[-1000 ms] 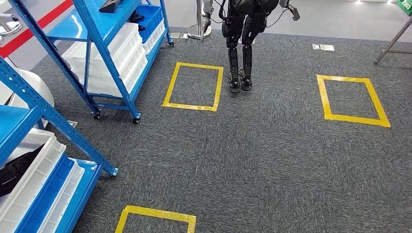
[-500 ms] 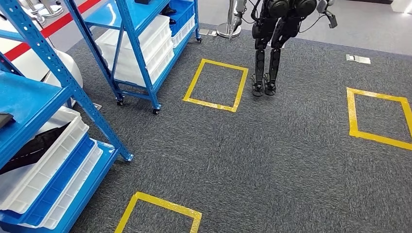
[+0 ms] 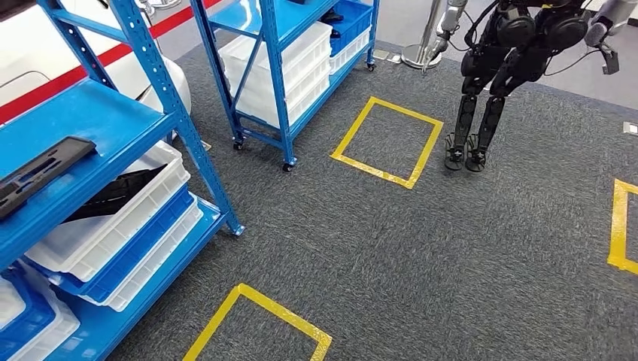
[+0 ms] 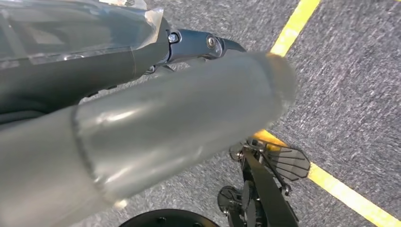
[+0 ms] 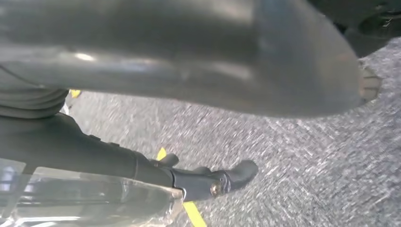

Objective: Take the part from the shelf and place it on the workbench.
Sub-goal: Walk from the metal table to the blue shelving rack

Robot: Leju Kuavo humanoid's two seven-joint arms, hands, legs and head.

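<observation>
A flat black part (image 3: pixel 41 174) lies on the middle level of the near blue shelf (image 3: pixel 105 113) at the left of the head view. Below it, another black part (image 3: pixel 113 197) rests tilted in a white bin (image 3: pixel 120 229). My left hand (image 4: pixel 189 94) hangs over grey carpet in the left wrist view, its thick grey thumb and dark fingers (image 4: pixel 203 43) stretched out with nothing in them. My right hand (image 5: pixel 198 61) hangs the same way, with dark fingers (image 5: pixel 222 182) extended and holding nothing.
A second blue rack (image 3: pixel 274 53) with white bins stands farther back. Another dark humanoid robot (image 3: pixel 500 68) stands at the back right. Yellow tape squares (image 3: pixel 387 139) (image 3: pixel 259 320) mark the grey carpet, with a further one (image 3: pixel 621 226) at the right edge.
The camera has turned and moved: the whole scene has slid right. The near shelf and its black part have come further into the picture.
</observation>
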